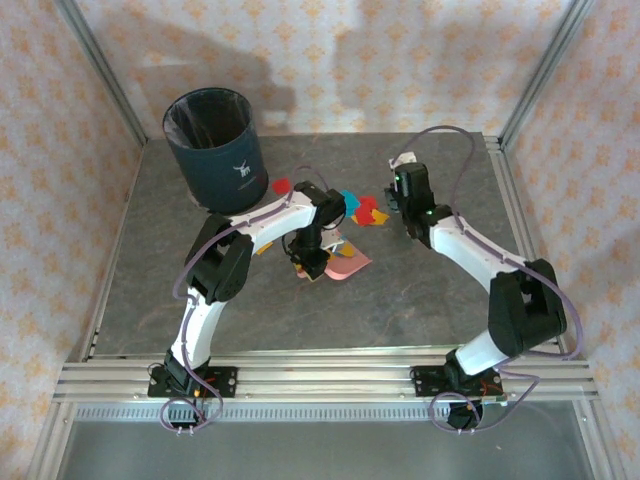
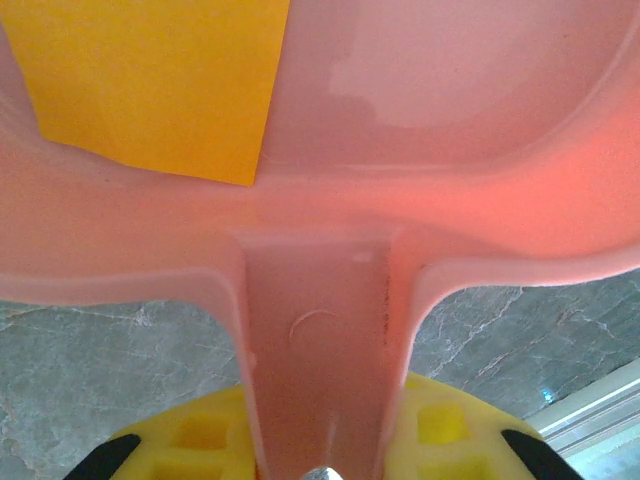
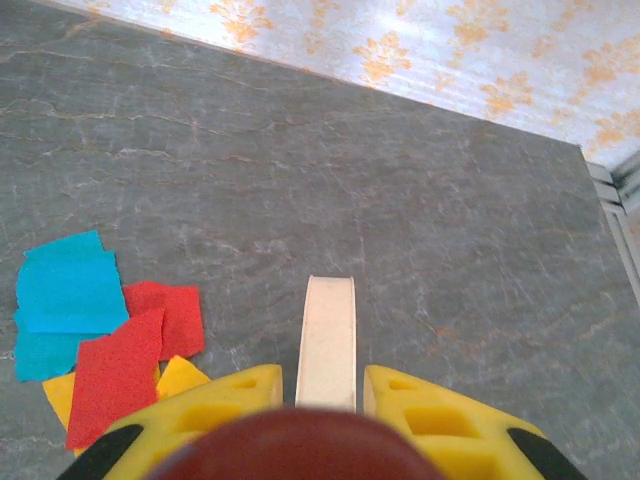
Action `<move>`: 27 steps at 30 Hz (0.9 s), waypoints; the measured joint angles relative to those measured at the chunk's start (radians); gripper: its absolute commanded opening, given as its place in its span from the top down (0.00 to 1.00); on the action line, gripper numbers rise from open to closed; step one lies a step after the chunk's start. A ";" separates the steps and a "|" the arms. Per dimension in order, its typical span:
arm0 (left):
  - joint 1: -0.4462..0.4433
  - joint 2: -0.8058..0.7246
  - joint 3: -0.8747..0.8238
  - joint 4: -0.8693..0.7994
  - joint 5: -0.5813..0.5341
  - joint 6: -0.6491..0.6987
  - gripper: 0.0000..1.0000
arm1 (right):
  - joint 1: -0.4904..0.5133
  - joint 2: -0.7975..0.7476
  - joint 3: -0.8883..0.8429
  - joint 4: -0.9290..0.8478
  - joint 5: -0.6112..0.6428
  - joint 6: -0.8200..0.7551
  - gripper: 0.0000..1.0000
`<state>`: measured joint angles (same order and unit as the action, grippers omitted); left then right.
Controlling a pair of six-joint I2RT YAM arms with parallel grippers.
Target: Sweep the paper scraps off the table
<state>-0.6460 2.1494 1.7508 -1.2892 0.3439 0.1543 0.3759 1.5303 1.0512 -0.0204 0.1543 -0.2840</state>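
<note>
My left gripper (image 2: 320, 450) is shut on the handle (image 2: 320, 340) of a pink dustpan (image 2: 400, 120), and a yellow-orange paper scrap (image 2: 150, 80) lies in the pan. From above, the dustpan (image 1: 345, 265) rests mid-table under the left gripper (image 1: 308, 262). Paper scraps (image 1: 362, 210) in red, blue and yellow lie just beyond it. My right gripper (image 3: 328, 385) is shut on a cream flat tool (image 3: 328, 330) that sticks forward over the table (image 3: 400, 200). Blue (image 3: 65, 290), red (image 3: 120, 370) and yellow (image 3: 180, 375) scraps lie to its left. From above, the right gripper (image 1: 402, 175) is right of the scraps.
A dark round bin (image 1: 215, 145) stands at the far left of the table, with one red scrap (image 1: 281, 185) beside it. Silver rails (image 1: 320, 375) edge the table and patterned walls close the back and sides. Bare stone (image 2: 100, 360) shows under the dustpan.
</note>
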 measured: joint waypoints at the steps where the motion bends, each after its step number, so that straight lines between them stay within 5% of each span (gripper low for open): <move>1: 0.000 0.000 0.000 0.000 0.000 0.000 1.00 | 0.000 0.016 0.012 0.003 -0.018 -0.010 1.00; 14: 0.000 -0.003 -0.021 0.023 0.000 -0.008 1.00 | 0.012 0.074 0.065 -0.037 -0.280 -0.109 1.00; 27: 0.000 -0.004 -0.021 0.032 0.015 -0.026 1.00 | 0.110 0.033 0.072 -0.179 -0.375 -0.172 1.00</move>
<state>-0.6460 2.1456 1.7302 -1.2572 0.3588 0.1284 0.4862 1.5635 1.1236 -0.1997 -0.2211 -0.4564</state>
